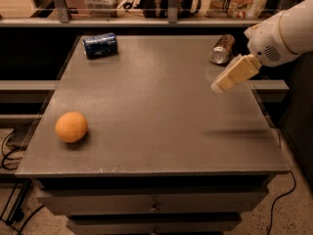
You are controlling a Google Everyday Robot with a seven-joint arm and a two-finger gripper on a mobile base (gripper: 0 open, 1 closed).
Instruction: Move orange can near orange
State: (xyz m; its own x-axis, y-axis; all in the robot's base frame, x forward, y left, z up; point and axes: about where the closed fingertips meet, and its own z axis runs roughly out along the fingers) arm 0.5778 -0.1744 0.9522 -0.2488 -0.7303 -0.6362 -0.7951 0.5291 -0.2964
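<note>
Orange can [222, 49] lies on its side at the far right rear of the desk [156, 106], close to the back edge. Long axis runs approx front-to-back, skewed a bit: near end sits slightly left of far end. Silver end faces the front, toward the cam; golden body points back toward the shelf [146, 19] behind.

Orange [71, 127] is at front left of the desk, well apart from the can, diagonally across the top.

Tool [222, 83] hangs above the right side of the desk, just in front of the orange can and a bit right of it, tip angled down-left. No contact w/ the can and nothing held. Seen side-on as one tan block, so can't tell if it's spread or pressed together.

Dark blue can [100, 44] also on its side, rear left, long axis approx left-right.

Drawers [154, 208] under the desk are closed, contents hidden. Items on the shelf behind too blurred to ID.
</note>
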